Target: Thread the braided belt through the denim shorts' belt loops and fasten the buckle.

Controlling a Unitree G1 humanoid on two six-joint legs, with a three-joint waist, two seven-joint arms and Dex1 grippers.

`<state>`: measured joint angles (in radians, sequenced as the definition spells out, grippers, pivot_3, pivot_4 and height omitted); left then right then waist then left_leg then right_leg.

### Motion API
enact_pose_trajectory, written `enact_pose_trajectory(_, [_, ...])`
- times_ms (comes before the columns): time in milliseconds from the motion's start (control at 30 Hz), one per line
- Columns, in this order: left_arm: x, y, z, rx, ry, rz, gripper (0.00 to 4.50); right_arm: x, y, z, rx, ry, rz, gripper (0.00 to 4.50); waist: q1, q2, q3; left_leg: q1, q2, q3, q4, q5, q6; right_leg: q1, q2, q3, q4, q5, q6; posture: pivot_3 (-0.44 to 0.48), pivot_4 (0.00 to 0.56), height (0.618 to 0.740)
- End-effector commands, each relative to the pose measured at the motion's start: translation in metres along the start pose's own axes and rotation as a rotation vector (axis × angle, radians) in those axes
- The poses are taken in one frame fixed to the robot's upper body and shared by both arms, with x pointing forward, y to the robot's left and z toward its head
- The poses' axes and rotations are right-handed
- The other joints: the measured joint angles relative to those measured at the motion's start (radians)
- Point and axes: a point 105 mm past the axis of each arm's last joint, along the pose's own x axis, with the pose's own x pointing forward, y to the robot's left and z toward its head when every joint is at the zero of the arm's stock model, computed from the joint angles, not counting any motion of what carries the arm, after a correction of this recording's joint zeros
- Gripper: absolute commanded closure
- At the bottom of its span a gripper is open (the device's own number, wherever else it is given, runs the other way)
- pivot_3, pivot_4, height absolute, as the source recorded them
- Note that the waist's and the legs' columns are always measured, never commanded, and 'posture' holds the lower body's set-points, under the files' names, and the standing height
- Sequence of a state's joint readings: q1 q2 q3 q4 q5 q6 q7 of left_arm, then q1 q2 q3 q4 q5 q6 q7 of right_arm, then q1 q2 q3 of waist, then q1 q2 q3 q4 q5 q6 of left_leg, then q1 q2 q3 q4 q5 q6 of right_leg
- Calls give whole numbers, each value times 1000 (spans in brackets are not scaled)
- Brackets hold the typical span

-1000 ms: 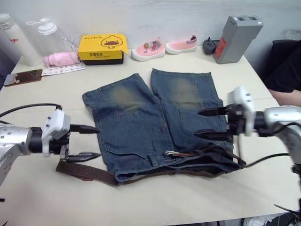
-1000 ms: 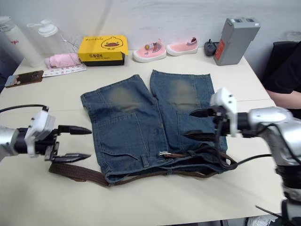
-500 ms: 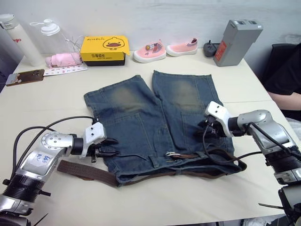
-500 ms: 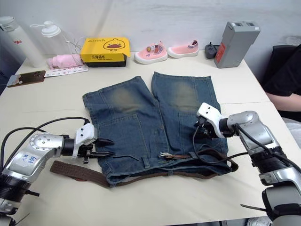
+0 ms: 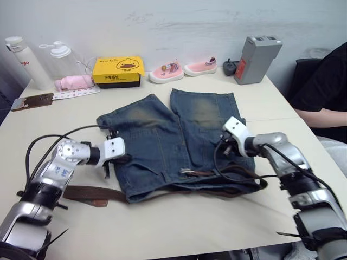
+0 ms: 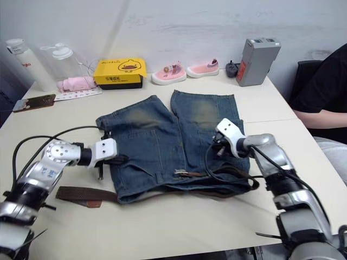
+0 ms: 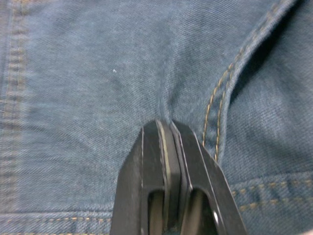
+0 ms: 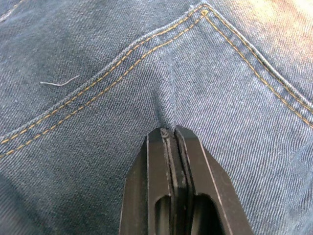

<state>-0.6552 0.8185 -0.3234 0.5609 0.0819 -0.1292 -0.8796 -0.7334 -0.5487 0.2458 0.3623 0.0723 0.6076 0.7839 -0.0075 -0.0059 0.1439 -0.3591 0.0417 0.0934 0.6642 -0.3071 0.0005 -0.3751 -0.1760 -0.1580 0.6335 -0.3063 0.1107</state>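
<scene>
Denim shorts (image 5: 173,138) lie flat on the table (image 5: 227,216) in the left eye view, the braided belt (image 5: 87,194) along their waistband with its buckle (image 5: 187,172) near the middle. Left wrist view: left gripper (image 7: 166,128), jaws pressed together, pinching a fold of denim beside a stitched seam. Right wrist view: right gripper (image 8: 169,133), likewise closed on a denim fold.
</scene>
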Motion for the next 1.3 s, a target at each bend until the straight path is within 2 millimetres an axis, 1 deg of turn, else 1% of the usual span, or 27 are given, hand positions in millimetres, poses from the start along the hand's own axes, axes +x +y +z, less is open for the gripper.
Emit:
enact_pose_trajectory(33, [-2, 8, -64, 3, 293, 84, 4500, 6, -19, -4, 10, 24, -120, 4475, -2, 1, 1, 0, 1, 0, 0, 0, 0, -1, 1, 0, 1, -1, -1, 0, 150, 698])
enact_pose_trajectory(67, [-1, 12, -65, 12, 300, 97, 4500, 7, -20, -3, 9, 22, -125, 4475, -4, 1, 1, 0, 1, 1, 0, -1, -1, -2, 1, 1, 3, -2, -2, 0, 150, 698])
enact_pose_trajectory(100, [1, 19, -61, 15, 294, 120, 4500, 11, -22, 0, 9, 16, -142, 4475, -5, 2, 1, -1, 2, 1, 0, -1, -2, -3, 2, 0, 4, -3, -2, 0, 150, 698])
enact_pose_trajectory(167, [4, 28, -55, 14, 280, 148, 4500, 14, -26, 5, 8, 4, -166, 4475, -11, 2, 1, -2, 3, 2, 0, 1, -6, -3, 4, 0, 7, -3, -3, 0, 150, 698])
enact_pose_trajectory(233, [5, 31, -54, 10, 275, 159, 4500, 16, -28, 7, 5, -5, -177, 4475, -17, 2, 1, -4, 3, 2, 1, 2, -6, -4, 5, 0, 7, -3, -3, 0, 150, 698])
enact_pose_trajectory(367, [13, 14, -45, 7, 188, 65, 4500, 14, -38, 12, -13, -30, -233, 4475, -18, 2, 1, -12, 3, 2, 3, 2, -6, -12, 5, 1, 10, -3, -3, 0, 150, 698])
enact_pose_trajectory(500, [14, -1, -40, -8, 121, 7, 4500, 13, -44, 12, -14, -34, -258, 4475, -19, 2, 1, -15, 3, 5, 3, 2, -6, -17, 5, 1, 10, -3, -3, 0, 150, 698])
enact_pose_trajectory(533, [13, -3, -41, -9, 121, 5, 4500, 13, -44, 12, -16, -34, -255, 4475, -19, 2, 1, -15, 3, 5, 3, 2, -6, -17, 5, 1, 10, -3, -3, 0, 150, 698])
enact_pose_trajectory(667, [6, 2, -47, -21, 148, 54, 4500, 15, -40, 15, -18, -37, -226, 4475, -20, 2, 1, -15, 3, 6, 3, 0, -4, -17, 4, 1, 9, -3, -3, 0, 150, 698])
enact_pose_trajectory(800, [3, 13, -37, -65, 92, 110, 4500, 13, -40, 20, 18, -60, -222, 4475, -20, 3, 2, -15, 4, 8, 2, -1, -4, -17, 4, 1, 7, -3, -2, 0, 150, 698])
enact_pose_trajectory(833, [2, 15, -34, -65, 78, 122, 4161, 11, -40, 21, 17, -62, -224, 4499, -21, 3, 2, -15, 4, 9, 2, -1, -4, -18, 4, 1, 7, -3, -2, 0, 150, 698])
enact_pose_trajectory(867, [1, 17, -33, -63, 75, 132, 3801, 10, -41, 22, 16, -65, -228, 4175, -21, 3, 2, -15, 4, 9, 2, -1, -4, -18, 4, 1, 7, -3, -2, 0, 150, 698])
enact_pose_trajectory(900, [1, 18, -32, -54, 74, 139, 3601, 9, -41, 22, 15, -65, -227, 3827, -21, 3, 2, -15, 4, 9, 2, -1, -4, -18, 4, 1, 7, -3, -2, 0, 150, 698])
enact_pose_trajectory(933, [1, 17, -33, -39, 86, 141, 3106, 8, -40, 22, 12, -63, -225, 3468, -21, 3, 2, -16, 4, 9, 2, -1, -4, -19, 4, 1, 7, -3, -2, 0, 150, 698])
enact_pose_trajectory(1000, [3, 15, -36, -19, 107, 136, 2444, 7, -38, 20, 11, -51, -218, 2642, -21, 3, 2, -16, 4, 9, 2, -1, -4, -19, 4, 1, 6, -3, -2, 0, 150, 698])
enact_pose_trajectory(1033, [4, 13, -37, -14, 116, 133, 1815, 7, -36, 18, 12, -44, -210, 1910, -21, 3, 2, -16, 4, 9, 1, -1, -4, -19, 5, 1, 5, -3, -2, 0, 150, 698])
enact_pose_trajectory(1100, [6, 12, -38, -11, 123, 129, 1420, 7, -28, 12, 6, -20, -183, 1423, -22, 3, 2, -16, 4, 10, 1, -2, -4, -19, 5, 1, 4, -3, -2, 0, 150, 698])
enact_pose_trajectory(1133, [6, 11, -38, -17, 118, 128, 1066, 6, -26, 10, 7, -14, -176, 994, -22, 3, 2, -16, 4, 10, 0, -2, -4, -19, 5, 1, 4, -3, -2, 0, 150, 698])
enact_pose_trajectory(1167, [6, 13, -36, -26, 106, 135, 977, 4, -23, 9, 7, -14, -169, 573, -22, 3, 2, -16, 4, 10, 0, -2, -5, -19, 5, 0, 4, -3, -2, 0, 150, 698])
enact_pose_trajectory(1200, [5, 15, -33, -32, 92, 141, 977, 1, -20, 9, 6, -22, -160, 573, -22, 3, 2, -15, 4, 11, 0, -2, -5, -19, 5, 0, 4, -3, -2, 0, 150, 698])
enact_pose_trajectory(1300, [-4, 21, -17, -71, -3, 158, 977, -10, -15, 16, 17, -68, -134, 573, -22, 3, 2, -15, 5, 11, 0, -3, -5, -19, 5, 0, 4, -3, -2, 0, 150, 698])
